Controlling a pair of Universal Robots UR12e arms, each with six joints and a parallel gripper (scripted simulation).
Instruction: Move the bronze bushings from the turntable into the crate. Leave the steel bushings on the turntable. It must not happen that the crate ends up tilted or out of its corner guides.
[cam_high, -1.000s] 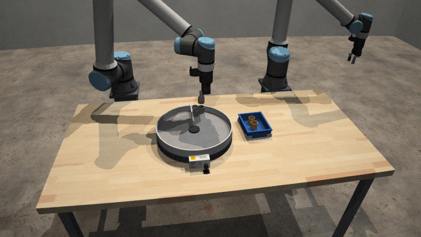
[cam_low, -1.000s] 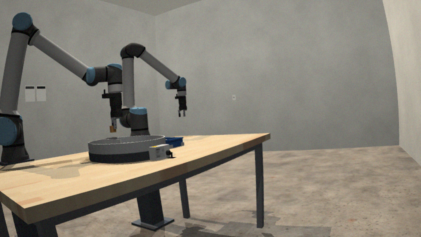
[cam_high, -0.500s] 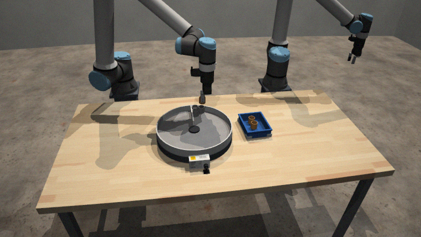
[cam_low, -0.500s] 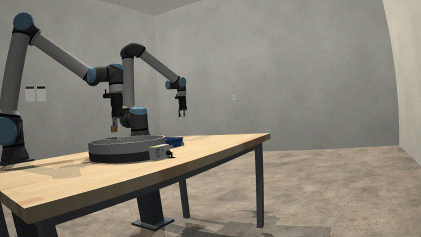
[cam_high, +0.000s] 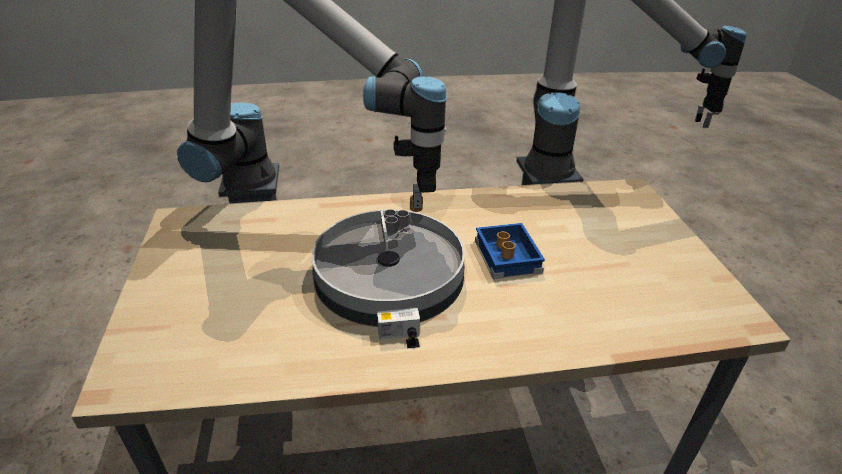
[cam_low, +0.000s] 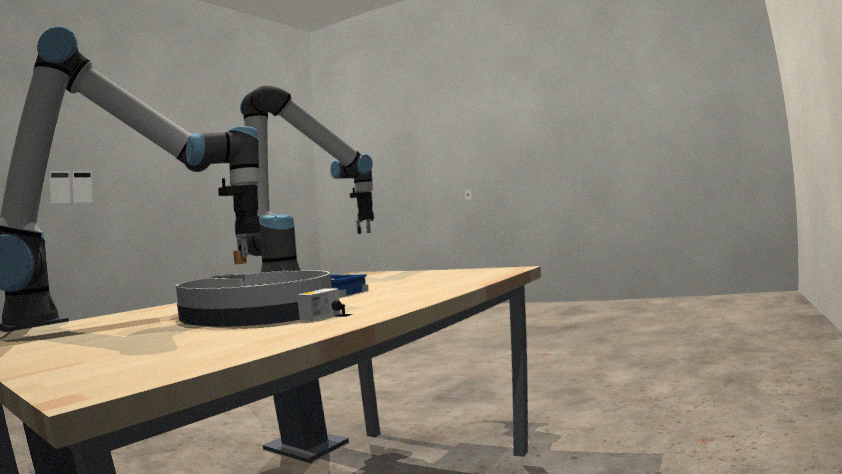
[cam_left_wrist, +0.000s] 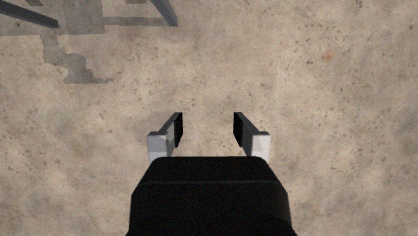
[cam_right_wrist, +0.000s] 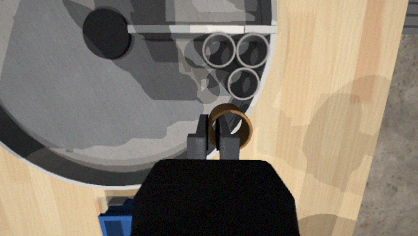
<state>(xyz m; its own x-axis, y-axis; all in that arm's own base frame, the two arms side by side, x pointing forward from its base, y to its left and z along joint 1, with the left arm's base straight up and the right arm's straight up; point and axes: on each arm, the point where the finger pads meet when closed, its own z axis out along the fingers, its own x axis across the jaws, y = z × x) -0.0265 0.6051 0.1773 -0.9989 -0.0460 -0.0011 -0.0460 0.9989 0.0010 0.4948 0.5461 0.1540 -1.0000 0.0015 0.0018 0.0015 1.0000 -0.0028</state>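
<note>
My right gripper (cam_high: 416, 201) (cam_right_wrist: 211, 125) is shut on the wall of a bronze bushing (cam_high: 416, 209) (cam_low: 239, 257) (cam_right_wrist: 250, 131), held above the turntable's (cam_high: 388, 305) (cam_low: 238, 294) (cam_right_wrist: 60, 100) back rim. Three steel-grey bushings stand together on the turntable beside the divider; one is the nearest steel bushing (cam_high: 391, 225) (cam_right_wrist: 243, 99). Two bronze bushings, a rear one (cam_high: 502, 239) and a front one (cam_high: 508, 252), stand in the blue crate (cam_high: 521, 269) (cam_low: 348, 284) (cam_right_wrist: 115, 218). The crate looks level between its corner guides. My left gripper (cam_high: 702, 120) (cam_low: 363, 226) (cam_left_wrist: 208, 122) is open and empty, away from the table.
A pale divider (cam_high: 384, 229) (cam_right_wrist: 170, 29) runs from the black hub (cam_high: 388, 258) (cam_right_wrist: 106, 33) to the turntable's raised rim. A white box (cam_high: 398, 325) (cam_low: 318, 303) with a black knob stands at the turntable's front. The crate stands beside the turntable, with a gap between them.
</note>
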